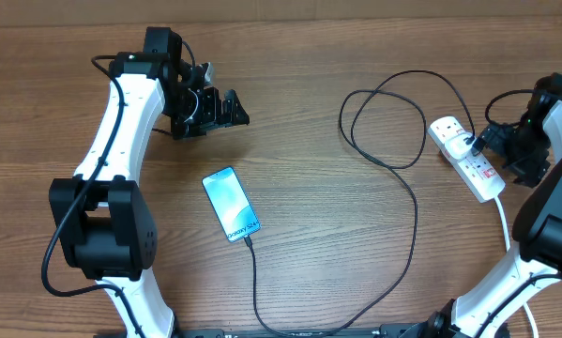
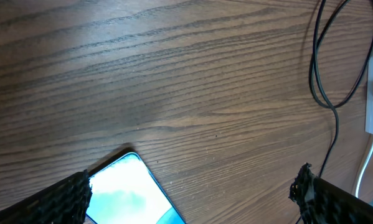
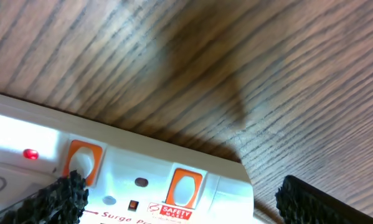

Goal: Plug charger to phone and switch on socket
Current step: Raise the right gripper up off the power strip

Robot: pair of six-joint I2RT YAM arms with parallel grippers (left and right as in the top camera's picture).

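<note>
Right gripper (image 3: pixel 183 202), fingers spread wide and holding nothing, hangs just above the socket (image 3: pixel 136 165), probably lined up to press one of its orange-red switches (image 3: pixel 185 186). A small red lamp (image 3: pixel 29 154) glows beside them, and the print reads "Surge Pr…" with a "SAFETY" sticker. The charger (image 1: pixel 414 216) runs from its white plug (image 1: pixel 470 143) in the strip, loops across the table (image 1: pixel 309 56) and seems to meet the phone (image 1: pixel 231 203) at its lower edge. The phone lies flat with its screen lit, its small text unreadable. Farthest off, the left gripper (image 2: pixel 192 186) hovers open and empty near the phone's top corner.
</note>
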